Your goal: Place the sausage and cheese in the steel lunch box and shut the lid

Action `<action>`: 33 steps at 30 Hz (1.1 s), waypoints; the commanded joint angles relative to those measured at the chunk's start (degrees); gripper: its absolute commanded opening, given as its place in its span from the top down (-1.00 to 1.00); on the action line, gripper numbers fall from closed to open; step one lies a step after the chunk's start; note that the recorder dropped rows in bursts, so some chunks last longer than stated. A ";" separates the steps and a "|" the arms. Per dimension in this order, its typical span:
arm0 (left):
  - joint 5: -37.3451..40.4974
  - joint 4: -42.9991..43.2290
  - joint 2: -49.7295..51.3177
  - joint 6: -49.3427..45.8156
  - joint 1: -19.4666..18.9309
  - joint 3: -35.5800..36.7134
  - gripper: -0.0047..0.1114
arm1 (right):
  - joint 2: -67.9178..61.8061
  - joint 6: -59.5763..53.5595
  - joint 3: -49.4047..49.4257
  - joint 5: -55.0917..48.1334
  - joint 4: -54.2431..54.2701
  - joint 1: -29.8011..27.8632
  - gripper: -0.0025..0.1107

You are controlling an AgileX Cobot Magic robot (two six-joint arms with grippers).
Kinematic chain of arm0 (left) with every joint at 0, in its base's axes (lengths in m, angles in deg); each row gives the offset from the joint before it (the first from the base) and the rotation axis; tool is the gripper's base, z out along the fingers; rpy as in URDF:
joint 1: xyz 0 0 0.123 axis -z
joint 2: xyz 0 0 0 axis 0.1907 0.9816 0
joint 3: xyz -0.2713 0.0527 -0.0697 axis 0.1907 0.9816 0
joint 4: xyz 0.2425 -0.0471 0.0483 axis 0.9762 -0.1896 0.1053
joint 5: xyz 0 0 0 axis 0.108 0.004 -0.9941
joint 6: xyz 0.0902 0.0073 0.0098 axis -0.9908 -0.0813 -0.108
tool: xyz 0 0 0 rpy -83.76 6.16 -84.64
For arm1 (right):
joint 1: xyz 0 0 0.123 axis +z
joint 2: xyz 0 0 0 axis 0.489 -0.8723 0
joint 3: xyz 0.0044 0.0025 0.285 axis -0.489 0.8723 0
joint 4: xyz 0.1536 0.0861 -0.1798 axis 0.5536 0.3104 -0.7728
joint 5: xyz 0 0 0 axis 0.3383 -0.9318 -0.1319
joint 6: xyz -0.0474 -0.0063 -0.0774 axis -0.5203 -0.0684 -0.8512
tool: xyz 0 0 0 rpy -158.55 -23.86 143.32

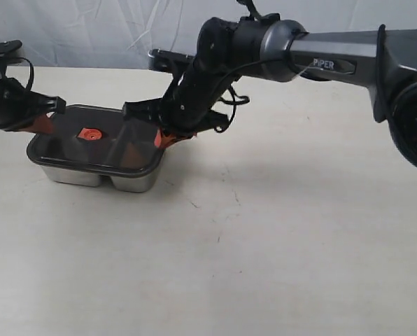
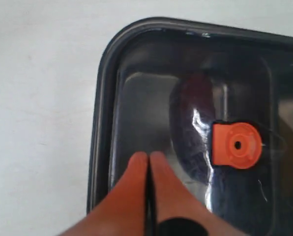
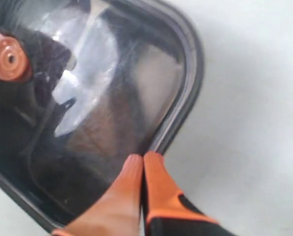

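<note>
A: So, on pale table [image 1: 278, 266]: steel lunch box [image 1: 96, 176], dark lid [image 1: 117, 143] seated on top?
B: Yes. Left gripper [image 2: 149, 156] pressed together over lid's end; right gripper [image 3: 143, 158] likewise, at opposite rim. Sausage [image 2: 188, 118] dim underneath, beside orange valve [image 2: 236, 145].

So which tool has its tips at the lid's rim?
The right tool: its shut tips meet the lid at its corner rim; the left tool sits further in, over the panel near the sausage.
</note>
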 commanded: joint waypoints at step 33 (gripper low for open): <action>0.87 7.26 -68.81 -0.28 -4.16 26.06 0.92 | 71.05 22.28 56.72 6.57 -35.70 -0.35 0.97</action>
